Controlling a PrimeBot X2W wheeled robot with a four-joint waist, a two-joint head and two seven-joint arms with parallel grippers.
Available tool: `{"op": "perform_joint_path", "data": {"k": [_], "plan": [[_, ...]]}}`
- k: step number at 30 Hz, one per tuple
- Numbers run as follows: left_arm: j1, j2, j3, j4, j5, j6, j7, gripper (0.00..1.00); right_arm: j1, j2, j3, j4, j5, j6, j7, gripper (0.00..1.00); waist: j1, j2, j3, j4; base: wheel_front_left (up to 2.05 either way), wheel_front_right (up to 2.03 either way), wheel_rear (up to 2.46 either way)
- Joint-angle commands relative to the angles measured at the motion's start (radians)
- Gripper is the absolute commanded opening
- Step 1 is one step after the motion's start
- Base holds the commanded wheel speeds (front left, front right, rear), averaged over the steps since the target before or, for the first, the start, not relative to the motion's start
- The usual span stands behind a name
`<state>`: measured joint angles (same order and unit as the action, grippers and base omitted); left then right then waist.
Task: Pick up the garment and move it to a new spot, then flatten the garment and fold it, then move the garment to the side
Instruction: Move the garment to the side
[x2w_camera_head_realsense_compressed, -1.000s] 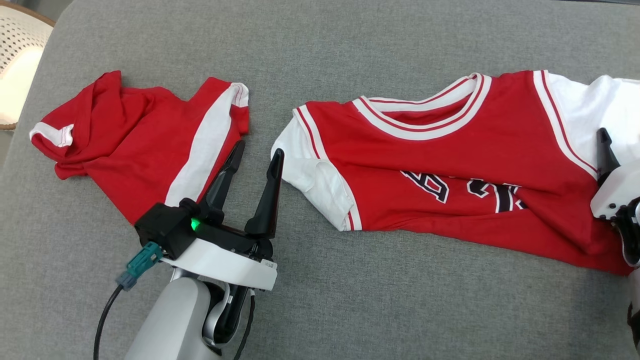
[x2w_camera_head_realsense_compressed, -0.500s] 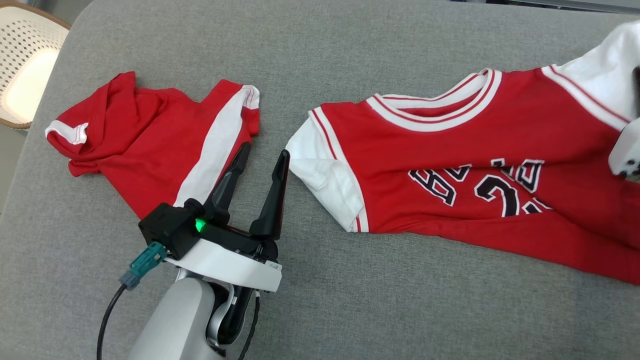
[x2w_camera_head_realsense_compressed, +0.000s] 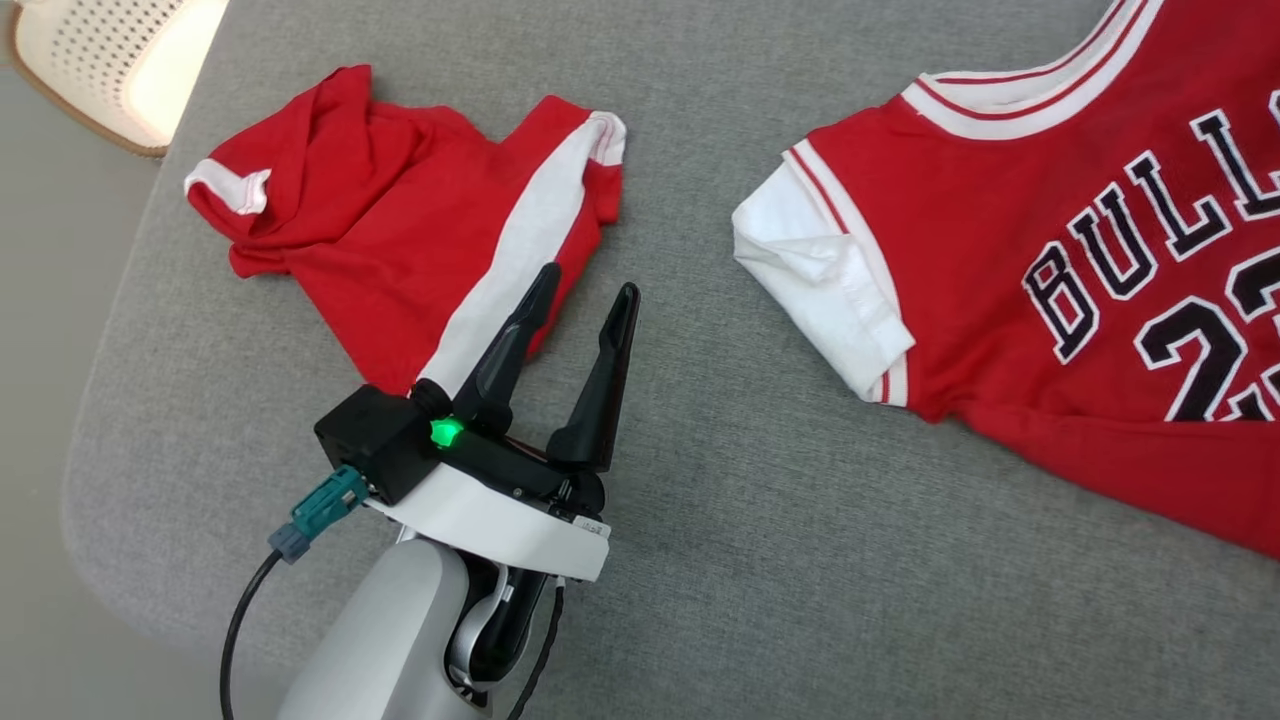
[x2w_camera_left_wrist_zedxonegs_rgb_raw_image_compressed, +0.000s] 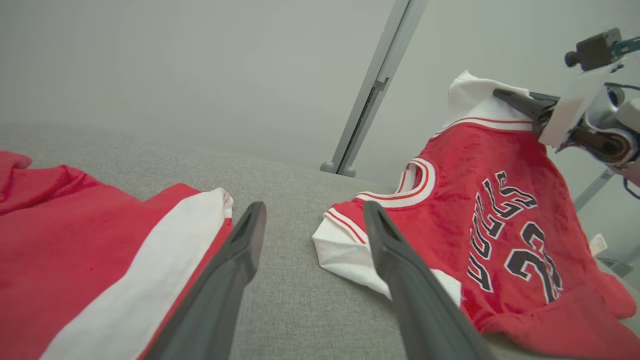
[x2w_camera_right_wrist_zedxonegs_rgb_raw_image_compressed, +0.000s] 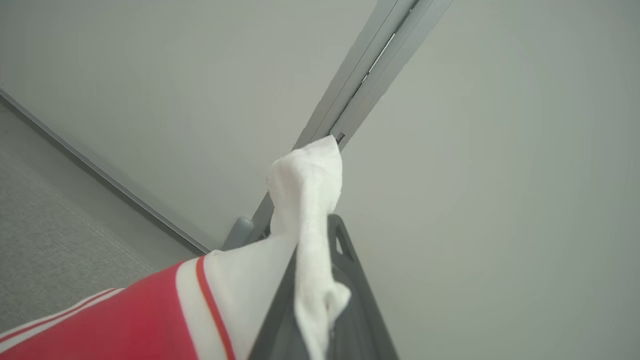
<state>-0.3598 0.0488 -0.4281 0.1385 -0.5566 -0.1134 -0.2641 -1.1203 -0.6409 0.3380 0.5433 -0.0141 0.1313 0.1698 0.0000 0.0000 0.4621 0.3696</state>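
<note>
Grey padded surface (x2w_camera_head_realsense_compressed: 750, 560) underneath, pale wall (x2w_camera_left_wrist_zedxonegs_rgb_raw_image_compressed: 150, 60) and a metal post (x2w_camera_left_wrist_zedxonegs_rgb_raw_image_compressed: 375, 85) behind. Red jersey (x2w_camera_head_realsense_compressed: 1050, 300) on the right side, its white sleeve (x2w_camera_right_wrist_zedxonegs_rgb_raw_image_compressed: 305, 200) pinched tight between the closed fingers of the right gripper (x2w_camera_left_wrist_zedxonegs_rgb_raw_image_compressed: 502, 95) and raised off the padding, lower body resting on the surface. Left gripper (x2w_camera_head_realsense_compressed: 588, 282) hovering with fingers spread wide and empty, between jersey and red shorts (x2w_camera_head_realsense_compressed: 400, 230). By the look of it: pick-up under way, new spot not yet reached. Flattening, folding and moving aside all left to do.
</note>
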Motion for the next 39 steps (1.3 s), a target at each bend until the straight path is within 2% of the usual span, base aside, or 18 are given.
{"op": "perform_joint_path", "data": {"k": [1, 6, 11, 17, 20, 27, 34, 39], "plan": [[-0.020, 0.003, -0.002, -0.003, -0.007, 0.004, -0.001, 1.00, -0.028, -0.016, 0.030, 0.035, -0.004, -0.001, -0.010, 1.00, 0.0000, 0.0000, 0.027, 0.035, 0.00, 0.00, 0.00], [-0.016, 0.003, -0.004, 0.001, -0.012, 0.010, -0.001, 1.00, -0.103, -0.011, 0.107, 0.163, 0.000, -0.001, -0.040, 1.00, 0.0000, 0.0000, 0.023, 0.046, 0.00, 0.00, 0.00], [-0.012, 0.003, 0.015, 0.008, 0.004, 0.013, -0.001, 1.00, -0.079, 0.028, 0.120, 0.238, 0.025, -0.001, -0.097, 1.00, 0.0000, 0.0000, -0.005, 0.020, 0.00, 0.00, 0.00], [0.007, 0.003, 0.062, 0.016, 0.044, 0.012, -0.001, 1.00, 0.008, 0.106, 0.047, 0.293, 0.085, -0.001, -0.224, 1.00, 0.0000, 0.0000, -0.075, -0.055, 0.00, 0.00, 0.00], [0.026, 0.004, 0.101, 0.025, 0.072, 0.007, -0.001, 1.00, 0.106, 0.162, -0.012, 0.296, 0.120, -0.001, -0.315, 1.00, 0.0000, 0.0000, -0.132, -0.115, 0.00, 0.00, 0.00], [0.068, 0.003, 0.156, 0.040, 0.095, 0.002, -0.001, 1.00, 0.357, 0.264, -0.113, 0.227, 0.193, -0.001, -0.410, 1.00, 0.0000, 0.0000, -0.227, -0.198, 0.00, 0.00, 0.00], [0.112, 0.003, 0.188, 0.065, 0.112, -0.002, -0.001, 1.00, 0.645, 0.373, -0.246, 0.039, 0.220, -0.001, -0.434, 1.00, 0.0000, 0.0000, -0.276, -0.263, 0.00, 0.00, 0.00], [0.116, 0.004, 0.197, 0.182, 0.086, 0.039, -0.001, 1.00, 0.788, 0.468, -0.328, -0.095, 0.158, -0.001, -0.437, 1.00, 0.0000, 0.0000, -0.277, -0.307, 0.00, 0.00, 0.00]]}}
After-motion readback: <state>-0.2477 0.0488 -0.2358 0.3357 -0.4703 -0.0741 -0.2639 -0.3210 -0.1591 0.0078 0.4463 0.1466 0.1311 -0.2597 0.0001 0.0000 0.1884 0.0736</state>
